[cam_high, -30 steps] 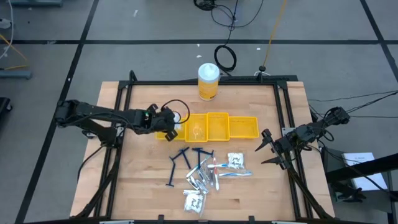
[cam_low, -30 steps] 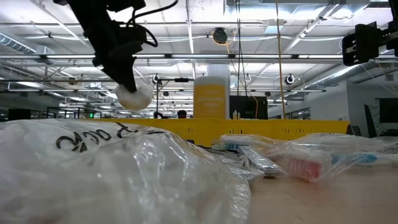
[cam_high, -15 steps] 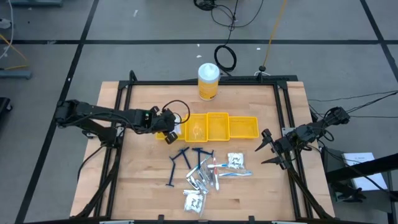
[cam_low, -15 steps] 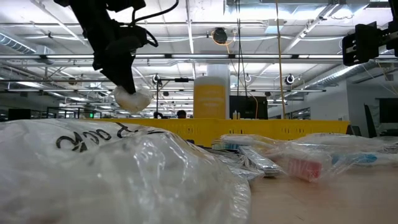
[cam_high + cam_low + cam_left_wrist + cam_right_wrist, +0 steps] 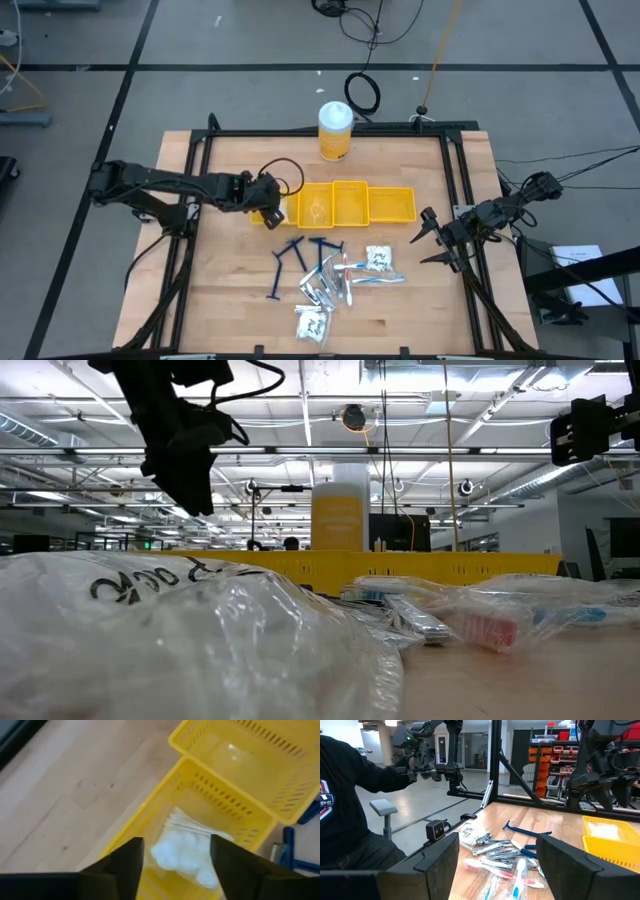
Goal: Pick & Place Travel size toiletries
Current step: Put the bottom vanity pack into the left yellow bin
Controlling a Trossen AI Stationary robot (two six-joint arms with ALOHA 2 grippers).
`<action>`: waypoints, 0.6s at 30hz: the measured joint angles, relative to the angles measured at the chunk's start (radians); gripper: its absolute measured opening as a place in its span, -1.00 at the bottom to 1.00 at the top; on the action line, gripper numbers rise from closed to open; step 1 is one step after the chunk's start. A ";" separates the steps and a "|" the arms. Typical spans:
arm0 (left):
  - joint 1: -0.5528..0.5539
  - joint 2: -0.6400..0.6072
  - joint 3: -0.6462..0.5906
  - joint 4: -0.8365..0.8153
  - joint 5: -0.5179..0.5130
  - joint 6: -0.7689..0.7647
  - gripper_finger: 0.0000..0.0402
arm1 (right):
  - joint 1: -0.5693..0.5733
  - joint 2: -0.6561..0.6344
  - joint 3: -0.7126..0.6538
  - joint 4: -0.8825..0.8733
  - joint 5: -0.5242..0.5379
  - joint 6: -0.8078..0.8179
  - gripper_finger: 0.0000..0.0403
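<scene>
White puffy packet [image 5: 187, 857] lying in leftmost yellow bin [image 5: 150, 822], mid-left of high frame. Left hand [image 5: 268, 203] above bin, fingers spread, empty. Right hand [image 5: 428, 238] open, empty, right worktop [image 5: 230, 290] edge. Remaining toiletries [image 5: 335, 280] lower centre.

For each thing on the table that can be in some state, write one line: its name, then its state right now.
Left hand: open, above the end yellow bin.
Right hand: open, waiting at the table's right edge.
White puffy packet: released, lying in the end yellow bin.
Next yellow bin: holds a clear packet.
Yellow canister: upright, white lid on.
Dark blue razors: lying flat on the table.
Toothbrushes: lying in the pile, not yet picked.
</scene>
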 joint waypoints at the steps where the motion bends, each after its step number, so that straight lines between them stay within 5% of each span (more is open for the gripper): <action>1: 0.002 0.000 0.000 0.001 -0.001 0.009 0.22 | 0.000 0.000 0.000 0.000 0.000 0.000 0.26; 5: 0.003 0.000 0.000 0.033 0.038 0.007 0.38 | 0.000 0.000 0.000 0.000 0.000 0.000 0.26; 11: -0.053 0.000 0.000 0.237 0.257 0.008 0.46 | 0.000 0.000 0.000 0.000 0.000 0.000 0.26; 18: -0.232 0.003 0.000 0.500 0.267 0.170 0.39 | 0.000 0.000 0.000 0.000 0.000 0.000 0.26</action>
